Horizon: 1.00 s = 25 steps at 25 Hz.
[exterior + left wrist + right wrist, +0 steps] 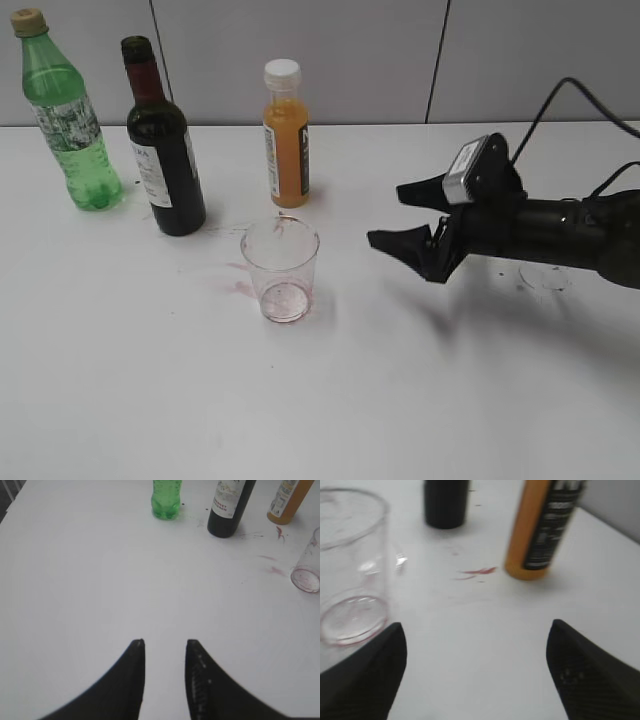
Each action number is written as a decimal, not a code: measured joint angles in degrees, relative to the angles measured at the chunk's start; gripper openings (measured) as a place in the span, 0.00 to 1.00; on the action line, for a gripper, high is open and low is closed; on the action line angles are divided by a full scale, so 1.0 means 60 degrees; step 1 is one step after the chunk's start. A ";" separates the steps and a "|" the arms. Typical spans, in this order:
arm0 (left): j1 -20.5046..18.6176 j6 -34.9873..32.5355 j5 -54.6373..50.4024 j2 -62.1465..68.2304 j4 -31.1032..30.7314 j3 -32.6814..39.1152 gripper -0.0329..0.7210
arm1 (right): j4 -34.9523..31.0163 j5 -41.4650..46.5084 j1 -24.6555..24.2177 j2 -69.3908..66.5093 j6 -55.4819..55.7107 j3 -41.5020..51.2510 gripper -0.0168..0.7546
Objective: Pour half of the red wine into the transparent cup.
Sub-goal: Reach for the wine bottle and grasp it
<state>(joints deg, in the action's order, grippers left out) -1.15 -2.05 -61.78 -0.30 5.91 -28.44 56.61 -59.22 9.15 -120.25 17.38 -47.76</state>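
Your right gripper (400, 215) hangs just above the white table (150, 390) with its jaws spread wide and nothing between them, pointing toward 9 o'clock in the exterior view. That wide spread reads as a setup for a grasp on something round. In the right wrist view the gap between the fingers frames bare table, with the transparent cup (351, 575) at about 10 o'clock and the orange juice bottle (545, 530) at 1 o'clock, so the gripper is aimed between the two, not squarely at either.

The cup stands upright and empty apart from faint reddish stains at its base, near the gripper and at 9 o'clock from it in the exterior view. Red streaks (238, 288) mark the table just beside it. Its open mouth is unobstructed, which suits receiving a pour.

Beyond the cup, at about 10 o'clock, the red wine bottle (163, 150) stands upright with its neck uncapped, ready to pour once lifted. It is apart from the cup and untouched. The green soda bottle (68, 120) sits farther out at the far left, and the juice bottle stands behind the cup at 12 o'clock.

Your left gripper (165, 645) is partly parted, holding nothing, over bare table with the wine bottle well ahead at 1 o'clock. I judge the pour has not begun; the wine bottle must be grasped first, and your left arm is on its side.
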 joint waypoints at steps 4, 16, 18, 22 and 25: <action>0.0000 0.0000 0.0000 0.0000 0.0000 0.0000 0.32 | -0.3147 0.0922 0.0000 0.0979 -0.0132 0.0499 0.87; 0.0000 0.0000 0.0000 0.0000 0.0000 0.0000 0.32 | -1.0320 0.9372 -0.0142 0.3112 -0.2093 -0.0231 0.83; 0.0000 0.0000 0.0000 0.0000 0.0000 0.0000 0.32 | -1.0390 1.1556 -0.0209 0.3143 -0.2141 -0.1005 0.82; 0.0000 0.0000 0.0000 0.0000 0.0000 0.0000 0.32 | -1.0270 1.5825 -0.0335 0.3143 -0.2172 -0.2578 0.81; 0.0000 0.0000 0.0000 0.0000 0.0000 0.0000 0.32 | -1.0034 1.8528 -0.0335 0.3177 -0.2193 -0.3827 0.81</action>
<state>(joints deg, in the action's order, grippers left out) -1.15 -2.05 -61.78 -0.30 5.91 -28.44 -3.60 51.95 7.15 -101.19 4.22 -70.72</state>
